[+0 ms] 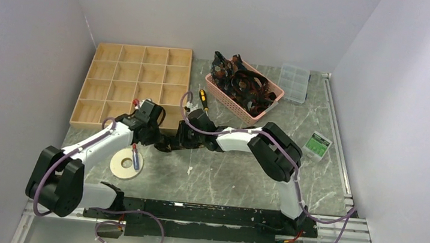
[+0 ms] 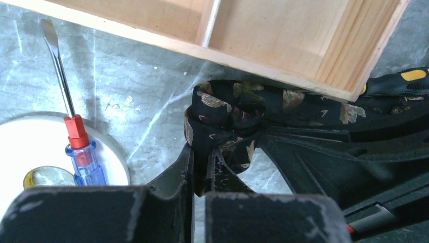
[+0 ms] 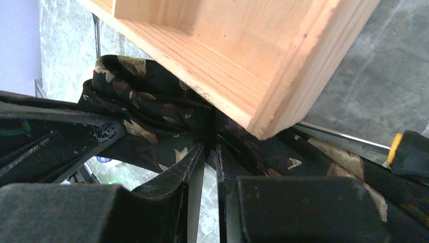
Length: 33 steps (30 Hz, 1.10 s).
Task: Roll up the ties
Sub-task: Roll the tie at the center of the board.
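closely, left and right jaws pinching tie (image 2: 227,114), beside tray (image 2: 273,68)

No text, number or brand is legible in any view. The small green-and-white packet (image 1: 318,145) on the table near the right edge carries print, but it is too small to read. The yellow-and-black screwdriver handle (image 2: 404,81) shows no readable marking. The red-and-blue screwdriver (image 2: 81,152) shows none either.

left arm (image 1: 96,145) and right arm (image 1: 236,139) meet over a tie (image 1: 165,147) by the wooden tray (image 1: 113,90); more ties (image 1: 244,83) fill a pink basket (image 1: 227,100)
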{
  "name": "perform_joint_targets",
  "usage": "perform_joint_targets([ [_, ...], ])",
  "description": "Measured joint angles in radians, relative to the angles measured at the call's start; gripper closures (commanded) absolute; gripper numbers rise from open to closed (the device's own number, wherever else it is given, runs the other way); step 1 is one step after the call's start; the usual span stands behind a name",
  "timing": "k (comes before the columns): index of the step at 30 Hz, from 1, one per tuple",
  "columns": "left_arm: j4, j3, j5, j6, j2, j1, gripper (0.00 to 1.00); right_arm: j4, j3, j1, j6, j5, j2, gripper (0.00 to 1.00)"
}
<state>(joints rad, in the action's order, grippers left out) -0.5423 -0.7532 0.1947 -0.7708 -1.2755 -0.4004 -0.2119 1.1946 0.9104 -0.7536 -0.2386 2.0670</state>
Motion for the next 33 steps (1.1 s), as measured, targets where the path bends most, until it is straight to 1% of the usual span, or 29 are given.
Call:
perform_joint_targets([
  [5,-0.014,-0.032,0.024,0.008,-0.027,-0.045,0.97,-0.008,0.033,-0.001,-0.024,-0.036,0.034,0.82],
  [9,-0.009,-0.056,0.032,0.025,-0.045,-0.09,0.97,-0.05,0.043,-0.004,-0.04,-0.074,0.059,0.81],
  [12,-0.007,-0.068,0.042,0.034,-0.053,-0.121,0.97,-0.095,0.024,-0.006,-0.05,-0.086,0.063,0.8],
  [15,-0.017,-0.08,0.058,0.038,-0.062,-0.138,0.97,-0.15,-0.021,-0.006,-0.05,-0.079,0.047,0.77],
  [18,-0.035,-0.097,0.077,0.038,-0.078,-0.151,0.97,-0.159,-0.094,-0.003,-0.039,-0.051,-0.01,0.71],
  [21,-0.067,-0.121,0.116,0.038,-0.099,-0.16,0.97,-0.141,-0.166,-0.004,-0.027,-0.019,-0.087,0.68],
  [27,-0.127,-0.172,0.185,0.045,-0.15,-0.18,0.97,-0.142,-0.297,-0.023,-0.018,0.031,-0.241,0.68],
  [33,-0.194,-0.265,0.266,0.044,-0.254,-0.254,0.97,-0.137,-0.516,-0.036,0.008,0.169,-0.457,0.69],
])
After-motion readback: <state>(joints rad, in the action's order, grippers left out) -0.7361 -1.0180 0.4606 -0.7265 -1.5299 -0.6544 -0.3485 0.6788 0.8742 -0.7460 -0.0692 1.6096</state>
